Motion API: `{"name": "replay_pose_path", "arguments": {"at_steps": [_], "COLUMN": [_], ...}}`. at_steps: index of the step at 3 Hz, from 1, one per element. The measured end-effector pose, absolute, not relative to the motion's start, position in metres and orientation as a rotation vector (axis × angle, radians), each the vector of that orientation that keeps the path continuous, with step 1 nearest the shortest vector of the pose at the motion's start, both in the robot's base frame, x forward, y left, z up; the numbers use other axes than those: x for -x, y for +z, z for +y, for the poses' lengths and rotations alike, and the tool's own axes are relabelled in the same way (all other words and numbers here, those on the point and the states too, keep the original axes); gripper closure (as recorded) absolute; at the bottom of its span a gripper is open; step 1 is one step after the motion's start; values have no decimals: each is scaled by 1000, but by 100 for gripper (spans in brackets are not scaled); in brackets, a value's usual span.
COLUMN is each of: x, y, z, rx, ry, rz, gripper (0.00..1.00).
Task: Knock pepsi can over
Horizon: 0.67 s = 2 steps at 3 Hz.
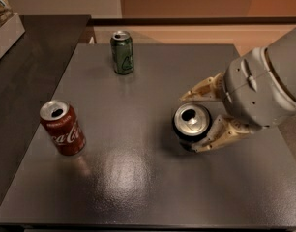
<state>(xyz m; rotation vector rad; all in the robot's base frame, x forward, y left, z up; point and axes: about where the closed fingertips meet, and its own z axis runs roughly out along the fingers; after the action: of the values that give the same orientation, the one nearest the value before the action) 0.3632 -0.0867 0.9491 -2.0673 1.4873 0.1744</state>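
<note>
In the camera view, a dark grey square surface (138, 178) filled most of the frame and carried two upright drink cans, while the pincer held a third just above it, all with their silver tops showing.

The pepsi can (192, 120), dark-bodied and opened at the top, was right of the middle of the frame, seen almost from above so that little of its side could be made out. The pincer (188, 124) reached in from the right edge and sat around this can. Its two cream-coloured fingers (204, 88) were closed around it: one lay along the can's upper side and the other along its lower right side. Both fingers looked to be against the can's wall. Behind the fingers, the rounded grey wrist housing (257, 88) filled the right of the frame.

A red Coca-Cola can (63, 128) stood near the left edge of the surface, well apart from the pincer. A green can (123, 52) stood near the far edge, in the upper middle of the frame.

To the left of the surface ran a darker counter (27, 71), with a pale box-like object (5, 28) in the upper left corner.
</note>
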Motion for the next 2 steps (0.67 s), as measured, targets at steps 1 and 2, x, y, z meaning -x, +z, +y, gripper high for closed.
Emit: {"name": "replay_pose_path", "arguments": {"at_steps": [1, 2], "x": [-382, -396], "y": [949, 945], "z": [-84, -83], "rx": [2170, 2254], "ry": [31, -93], "rz": [1464, 1455], "gripper": [100, 100]}}
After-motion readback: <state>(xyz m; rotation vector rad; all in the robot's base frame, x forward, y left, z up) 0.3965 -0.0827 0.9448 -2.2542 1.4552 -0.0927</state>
